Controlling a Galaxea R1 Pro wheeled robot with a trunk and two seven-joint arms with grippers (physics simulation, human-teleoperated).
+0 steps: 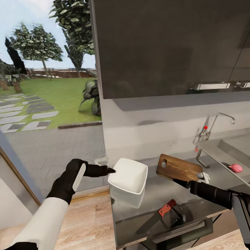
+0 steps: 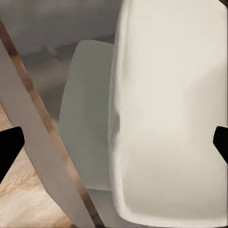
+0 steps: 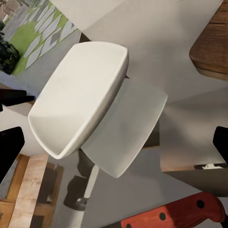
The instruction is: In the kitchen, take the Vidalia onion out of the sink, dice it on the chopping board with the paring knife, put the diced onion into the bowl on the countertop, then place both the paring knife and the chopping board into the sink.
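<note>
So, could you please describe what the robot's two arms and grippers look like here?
The left arm has a white forearm shell, then a black wrist with a white panel, ending in a slim black left gripper. The right arm is black at the wrist with a grey section behind, and a small white-grey piece sits near the right gripper. No cables or markings are visible.

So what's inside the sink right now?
The onion lies in the sink, near its front edge. The basin's right part runs out of the head view, so anything there can't be seen.
</note>
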